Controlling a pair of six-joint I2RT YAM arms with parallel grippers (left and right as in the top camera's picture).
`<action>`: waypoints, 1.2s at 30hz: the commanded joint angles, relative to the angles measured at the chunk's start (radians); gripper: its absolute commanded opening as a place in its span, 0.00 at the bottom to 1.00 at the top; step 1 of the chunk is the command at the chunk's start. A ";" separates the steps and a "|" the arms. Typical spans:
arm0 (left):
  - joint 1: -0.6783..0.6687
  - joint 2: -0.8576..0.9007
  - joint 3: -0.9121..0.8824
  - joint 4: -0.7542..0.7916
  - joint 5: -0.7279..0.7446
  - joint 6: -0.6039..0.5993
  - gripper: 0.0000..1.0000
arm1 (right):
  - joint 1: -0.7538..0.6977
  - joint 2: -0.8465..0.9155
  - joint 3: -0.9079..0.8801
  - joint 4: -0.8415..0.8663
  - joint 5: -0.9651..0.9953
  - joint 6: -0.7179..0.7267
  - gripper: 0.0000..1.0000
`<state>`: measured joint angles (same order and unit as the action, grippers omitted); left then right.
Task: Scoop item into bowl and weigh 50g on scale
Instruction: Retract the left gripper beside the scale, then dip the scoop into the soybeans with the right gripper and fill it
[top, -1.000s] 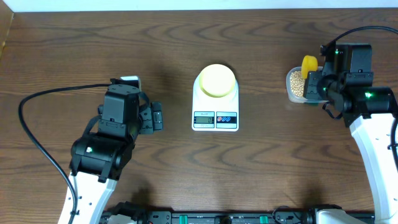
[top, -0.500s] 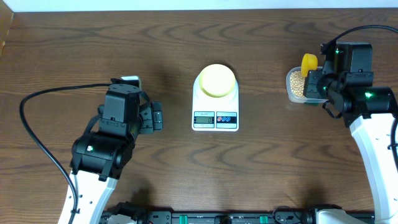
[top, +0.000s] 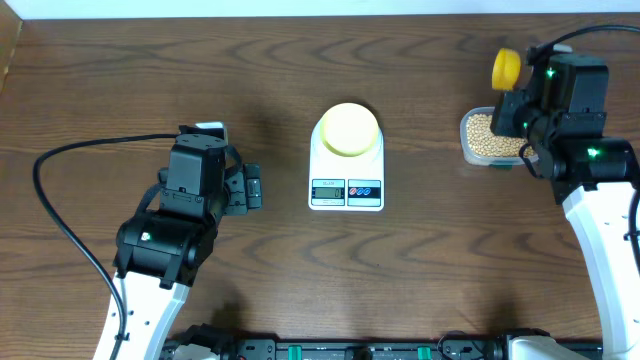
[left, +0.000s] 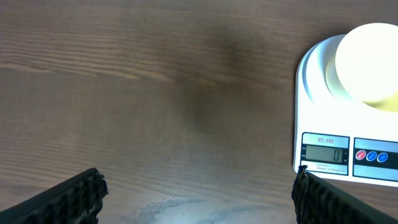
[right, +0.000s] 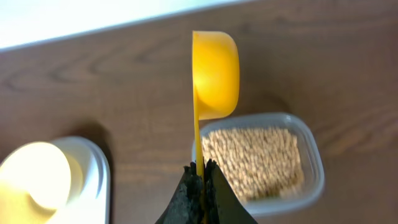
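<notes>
Overhead has the bowl (top: 349, 129) sitting on the scale (top: 346, 190) in the middle of the counter (top: 150, 80). On the left wrist cam the display (left: 322, 154) reads 0 and the left tool (left: 199, 180) is wide apart. Over on the other side the right tool (right: 199, 177) is clamped on the yellow scoop (right: 214, 74) handle, beans (right: 252, 158) in the tub (right: 311, 143) just below

Matt wood-grain table (top: 120, 80); glossy white plastic scale (top: 330, 170); clear plastic tub (right: 314, 165); smooth yellow plastic scoop (right: 216, 74)
</notes>
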<state>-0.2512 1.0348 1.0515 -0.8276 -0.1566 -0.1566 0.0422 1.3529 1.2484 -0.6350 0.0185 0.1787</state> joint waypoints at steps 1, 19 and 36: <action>0.004 0.003 0.001 0.000 -0.013 0.003 0.98 | -0.005 -0.005 0.019 -0.067 0.013 0.010 0.01; 0.004 0.002 0.002 0.063 0.153 0.005 0.98 | -0.188 0.008 0.013 -0.118 -0.092 -0.125 0.01; 0.004 0.164 0.001 0.139 0.621 0.180 0.98 | -0.198 0.092 0.013 -0.137 -0.140 -0.159 0.01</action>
<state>-0.2504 1.2030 1.0515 -0.7017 0.4435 0.0048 -0.1471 1.4429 1.2484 -0.7685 -0.1131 0.0502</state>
